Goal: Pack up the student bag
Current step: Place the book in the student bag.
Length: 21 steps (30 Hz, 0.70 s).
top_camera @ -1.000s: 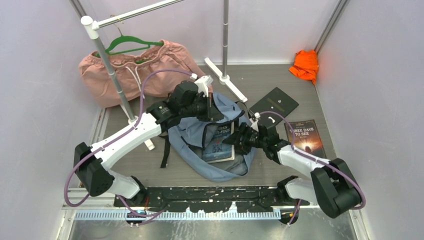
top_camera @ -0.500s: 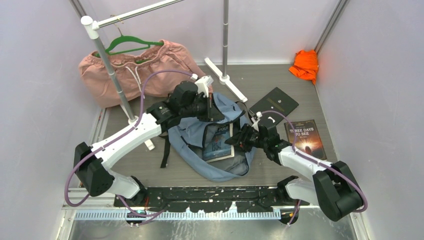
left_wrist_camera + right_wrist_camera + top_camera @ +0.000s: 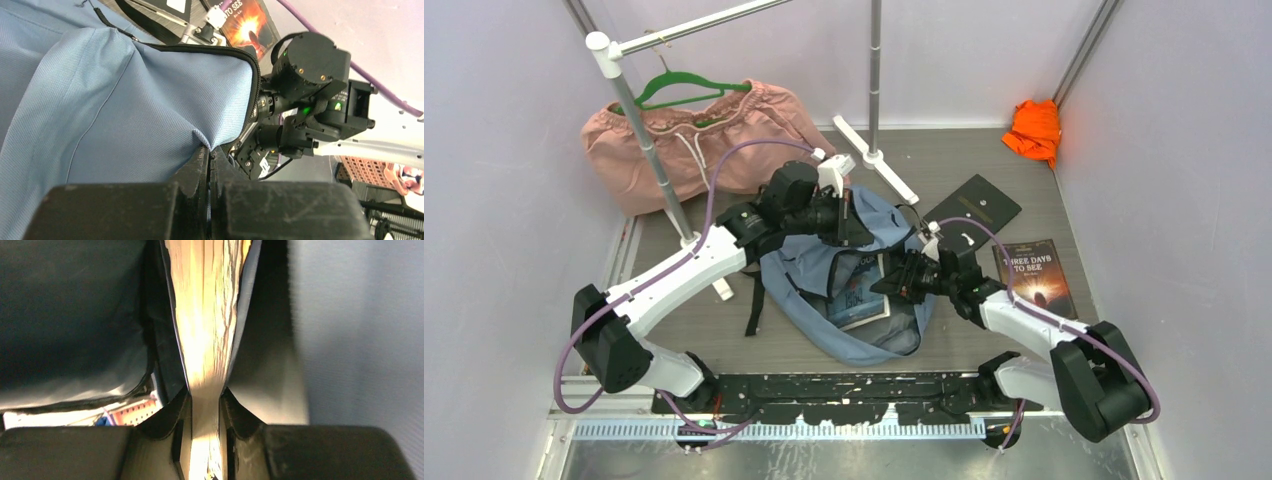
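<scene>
The student bag (image 3: 869, 335), dusty blue with black zipper trim, lies in the middle of the table with its mouth held open. My left gripper (image 3: 854, 230) is shut on a fold of the bag's upper flap (image 3: 150, 100), and the left wrist view shows the pinch at my left gripper (image 3: 210, 152). A blue paperback (image 3: 856, 292) lies partly inside the opening. My right gripper (image 3: 888, 283) is shut on its right edge. In the right wrist view, my right gripper (image 3: 205, 405) clamps the book's pale page edge (image 3: 207, 315), with the dark bag lining (image 3: 75, 315) to the left.
A book titled "Three Days to See" (image 3: 1034, 275) and a black book (image 3: 972, 205) lie right of the bag. A pink garment on a green hanger (image 3: 694, 140) sits at the back left by the rack pole (image 3: 649, 150). An orange cloth (image 3: 1034, 128) is in the far right corner.
My right gripper has closed on the blue paperback. The left gripper has kept its hold.
</scene>
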Motion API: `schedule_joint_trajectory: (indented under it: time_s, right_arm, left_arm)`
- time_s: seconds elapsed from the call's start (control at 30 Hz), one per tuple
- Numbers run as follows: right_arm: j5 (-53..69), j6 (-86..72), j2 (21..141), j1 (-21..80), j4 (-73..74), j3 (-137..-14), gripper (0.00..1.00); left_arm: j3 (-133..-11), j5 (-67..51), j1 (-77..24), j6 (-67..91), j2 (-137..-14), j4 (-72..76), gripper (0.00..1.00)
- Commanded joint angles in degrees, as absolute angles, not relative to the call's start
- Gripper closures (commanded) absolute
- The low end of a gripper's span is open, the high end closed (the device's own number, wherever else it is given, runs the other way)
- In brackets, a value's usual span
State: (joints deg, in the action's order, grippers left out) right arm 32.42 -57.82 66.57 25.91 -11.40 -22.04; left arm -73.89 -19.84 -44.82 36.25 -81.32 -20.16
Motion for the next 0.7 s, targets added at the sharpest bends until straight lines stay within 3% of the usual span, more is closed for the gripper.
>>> schedule_joint_trajectory:
  time_s: [0.0, 0.17, 0.33, 0.37, 0.4, 0.47, 0.5, 0.53, 0.67]
  right_arm:
    - [49.4, -56.1, 65.2, 26.3, -13.3, -28.8, 0.99]
    - [57.5, -55.5, 69.5, 26.3, -12.3, -31.1, 0.99]
    - [51.3, -47.2, 74.0, 26.3, -1.2, -37.2, 0.99]
    - [48.6, -45.9, 74.8, 26.3, 1.6, -38.6, 0.95]
    - [44.8, -44.7, 75.1, 26.3, 4.2, -39.9, 0.81]
    - [38.2, -44.2, 73.5, 26.3, 6.1, -40.2, 0.31]
    - [35.7, -44.3, 71.8, 26.3, 6.1, -39.7, 0.15]
    - [32.9, -44.5, 70.1, 26.3, 6.4, -39.3, 0.06]
    - [25.4, -43.5, 63.1, 26.3, 12.6, -38.1, 0.03]
  left_arm:
    - [-76.5, -26.5, -43.9, 31.8, -78.2, -16.9, 1.00]
    - [-75.9, -31.4, -43.1, 30.0, -77.5, -15.8, 1.00]
    - [-73.9, -36.2, -42.9, 31.8, -76.4, -10.9, 1.00]
    - [-73.4, -36.5, -42.9, 32.1, -76.2, -10.2, 1.00]
    - [-73.2, -36.4, -42.9, 32.3, -76.1, -10.1, 1.00]
    - [-73.1, -35.4, -42.9, 32.4, -75.9, -10.5, 1.00]
    - [-73.1, -35.1, -42.8, 32.5, -75.9, -10.6, 1.00]
    - [-72.9, -34.9, -42.8, 32.8, -75.7, -10.6, 1.00]
    - [-71.5, -34.2, -42.8, 34.0, -75.6, -8.7, 1.00]
